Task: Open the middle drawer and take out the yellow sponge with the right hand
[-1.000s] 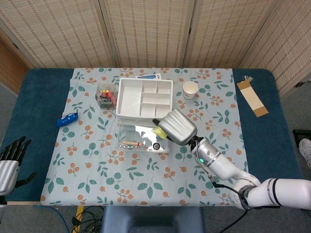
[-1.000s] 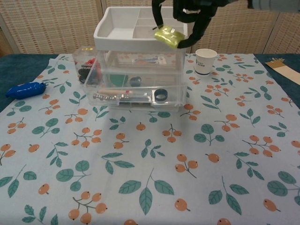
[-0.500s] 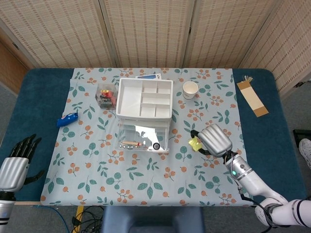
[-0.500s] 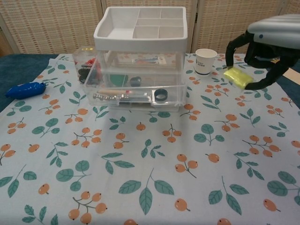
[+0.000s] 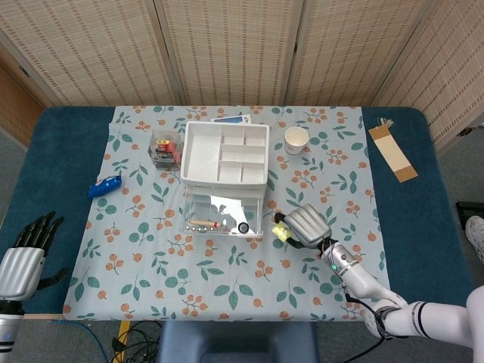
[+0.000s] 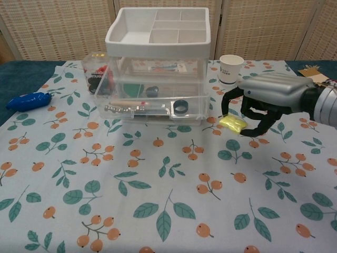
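Observation:
My right hand [image 5: 302,225] [image 6: 268,97] holds the yellow sponge [image 6: 233,123] [image 5: 280,233] just above the floral cloth, to the right of the clear drawer unit [image 5: 224,181] [image 6: 157,74]. The sponge is pinched under the curled fingers. The unit's lower drawer [image 6: 152,108] stands pulled out toward me, with a black ring and small items inside. My left hand [image 5: 23,257] hangs off the table's near left corner, fingers apart and holding nothing.
A white paper cup [image 5: 296,140] [image 6: 230,68] stands right of the unit. A blue object [image 5: 104,184] [image 6: 27,100] lies at the left. A small clear box with red and black items [image 5: 165,148] sits by the unit. A brown card [image 5: 392,151] lies far right.
The right hand carried the sponge from above the drawer unit out to the right, then came down and back left to a spot low beside the unit. The left hand barely moved.

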Controlling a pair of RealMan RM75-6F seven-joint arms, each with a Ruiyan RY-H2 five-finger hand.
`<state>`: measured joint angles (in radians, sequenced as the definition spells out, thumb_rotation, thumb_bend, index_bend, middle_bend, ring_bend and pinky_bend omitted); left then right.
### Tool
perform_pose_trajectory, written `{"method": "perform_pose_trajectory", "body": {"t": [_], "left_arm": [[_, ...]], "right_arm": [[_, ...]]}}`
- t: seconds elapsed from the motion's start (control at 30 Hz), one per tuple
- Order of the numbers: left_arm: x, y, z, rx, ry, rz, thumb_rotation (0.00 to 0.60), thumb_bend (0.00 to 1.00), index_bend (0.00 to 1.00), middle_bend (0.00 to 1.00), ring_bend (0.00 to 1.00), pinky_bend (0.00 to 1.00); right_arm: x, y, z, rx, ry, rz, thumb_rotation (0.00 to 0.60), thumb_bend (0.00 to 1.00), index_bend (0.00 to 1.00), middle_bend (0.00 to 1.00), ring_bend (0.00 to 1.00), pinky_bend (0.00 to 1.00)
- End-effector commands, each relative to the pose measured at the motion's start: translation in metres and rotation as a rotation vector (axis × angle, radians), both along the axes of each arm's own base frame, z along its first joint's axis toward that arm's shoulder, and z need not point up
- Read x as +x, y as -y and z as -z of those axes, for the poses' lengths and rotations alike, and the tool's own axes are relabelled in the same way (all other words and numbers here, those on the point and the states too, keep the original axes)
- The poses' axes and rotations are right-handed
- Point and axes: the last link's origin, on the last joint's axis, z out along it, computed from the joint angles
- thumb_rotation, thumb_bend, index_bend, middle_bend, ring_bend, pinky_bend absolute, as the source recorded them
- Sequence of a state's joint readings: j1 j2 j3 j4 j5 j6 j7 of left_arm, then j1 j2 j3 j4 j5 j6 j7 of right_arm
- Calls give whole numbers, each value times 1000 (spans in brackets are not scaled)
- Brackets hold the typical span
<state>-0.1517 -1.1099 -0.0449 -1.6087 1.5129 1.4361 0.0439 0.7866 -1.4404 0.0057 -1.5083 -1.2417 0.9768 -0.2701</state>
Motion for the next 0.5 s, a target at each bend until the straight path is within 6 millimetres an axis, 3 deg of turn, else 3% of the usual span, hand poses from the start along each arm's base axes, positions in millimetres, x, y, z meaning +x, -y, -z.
{"method": "perform_pose_trajectory", "body": {"t": [0.03, 0.3, 0.5], "left_arm": [[-1, 0, 1, -2, 0, -3, 600, 176, 45, 0, 37, 100], [-3, -1, 2, -4, 1, -6, 600, 176, 45, 0, 38, 100], [0, -4, 4, -7, 9, 9, 600, 176, 45, 0, 37, 100]], "right_arm": [[4, 0, 9, 21, 0, -3, 600, 313, 313, 869, 1000, 1000], [-2, -7, 9, 40, -7, 16, 600, 313, 149, 851, 1000, 1000], [-12, -18, -8, 10, -13, 21, 600, 313, 90, 841, 1000, 1000]]}}
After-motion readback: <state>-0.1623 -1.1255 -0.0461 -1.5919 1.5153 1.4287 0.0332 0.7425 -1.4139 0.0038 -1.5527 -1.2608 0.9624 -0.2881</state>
